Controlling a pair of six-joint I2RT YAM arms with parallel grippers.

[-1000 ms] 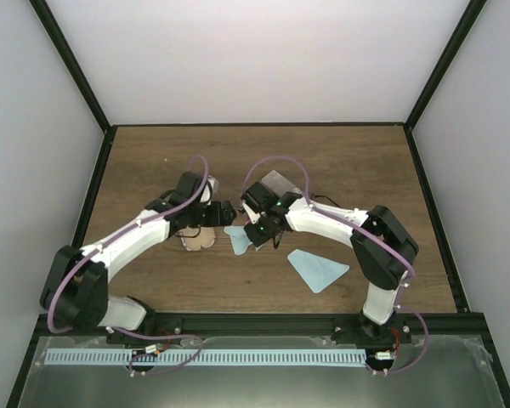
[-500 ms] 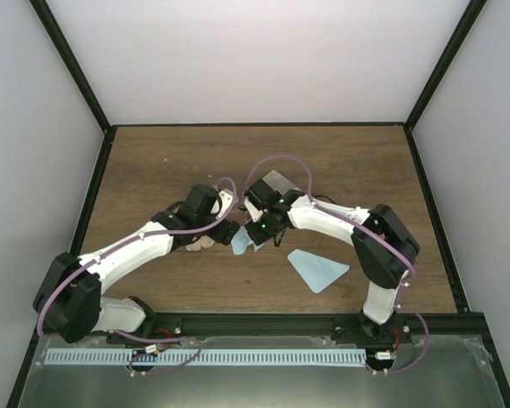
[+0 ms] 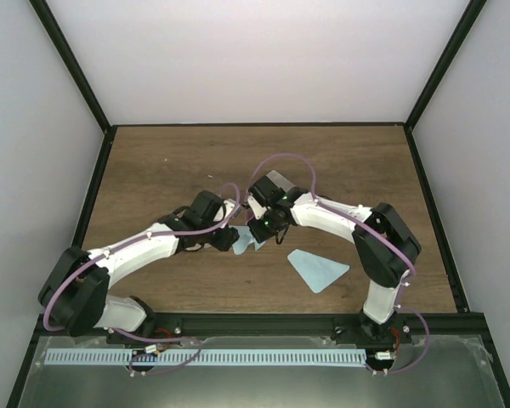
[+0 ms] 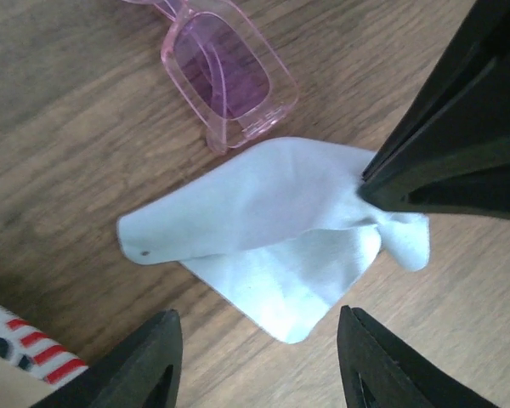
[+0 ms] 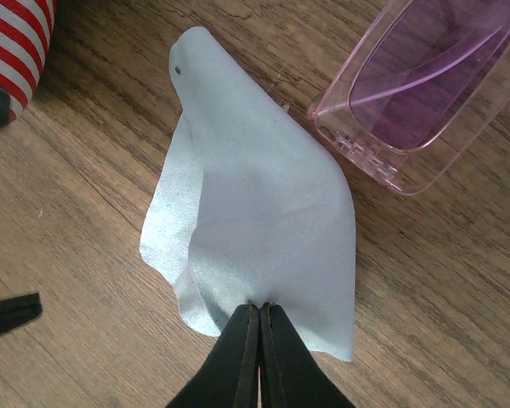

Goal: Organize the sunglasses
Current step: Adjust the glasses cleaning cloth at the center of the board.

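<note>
The pink-tinted sunglasses [image 4: 225,76] lie folded on the wood, also in the right wrist view as sunglasses [image 5: 425,85]. Just beside them is a light blue cloth [image 4: 263,238], partly lifted and creased. My right gripper [image 5: 259,310] is shut on one edge of that cloth [image 5: 263,195]; its black fingers [image 4: 459,144] show at the right of the left wrist view. My left gripper [image 4: 257,319] is open, its tips either side of the cloth's near corner, holding nothing. From above, both grippers meet over the cloth [image 3: 242,244], left gripper [image 3: 225,234] and right gripper [image 3: 257,238].
A red-and-white striped case [image 5: 13,42] sits close to the cloth, also at the lower left as the striped case [image 4: 17,357]. A second light blue cloth [image 3: 319,269] lies flat to the right. A clear grey case [image 3: 276,183] stands behind the right gripper.
My left arm has swung right and forward from over the striped case to the cloth, and its jaws have narrowed somewhat. The right gripper has stayed shut on the cloth, shifting little.
</note>
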